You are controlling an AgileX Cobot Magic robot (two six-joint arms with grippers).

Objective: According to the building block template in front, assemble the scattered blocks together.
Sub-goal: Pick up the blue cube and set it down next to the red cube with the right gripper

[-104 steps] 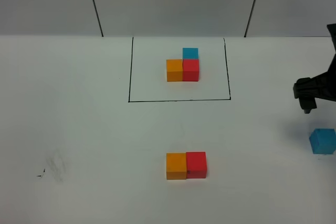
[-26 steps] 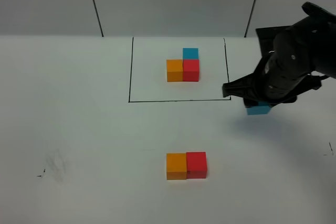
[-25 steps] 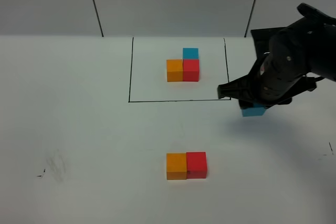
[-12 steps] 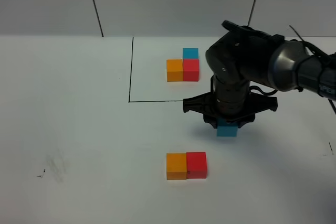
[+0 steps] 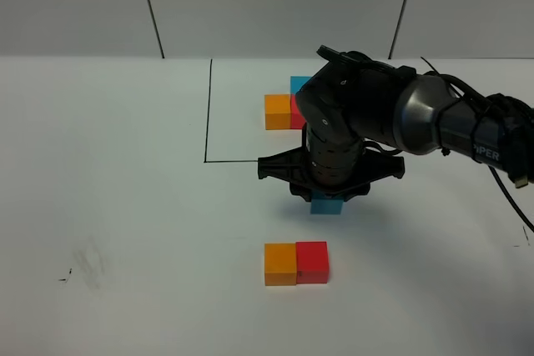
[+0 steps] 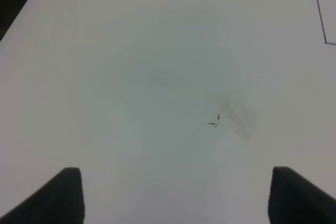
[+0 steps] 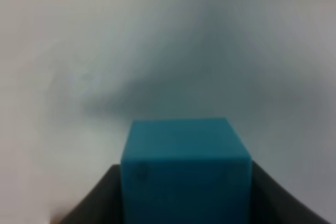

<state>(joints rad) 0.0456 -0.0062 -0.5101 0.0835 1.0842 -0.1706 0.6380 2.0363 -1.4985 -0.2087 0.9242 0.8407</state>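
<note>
1. The high view showed the right gripper [image 5: 327,199] clamped on the blue cube [image 5: 326,206], held clear of the white worktop [image 5: 125,206] near its centre. The right wrist view alone showed the dark fingers [image 7: 100,195] pressed against both side faces of the blue cube [image 7: 185,169].
2. The left wrist view alone showed the left gripper [image 6: 173,195]: fingertips spread wide apart, nothing between them, above a grey smudge [image 6: 236,114] toward the worktop's near-left corner.
3. The orange cube [image 5: 280,263] and red cube [image 5: 312,261] sat touching, side by side, toward the near edge; bare surface lay on all sides of the pair.
4. The building block template [image 5: 280,111] lay inside the black drawn rectangle [image 5: 206,114] toward the far edge, partly hidden by the right arm [image 5: 375,114].
5. Compared with half a second earlier, the blue cube had shifted leftward and sat above and just beyond the red cube, with a gap between them.
</note>
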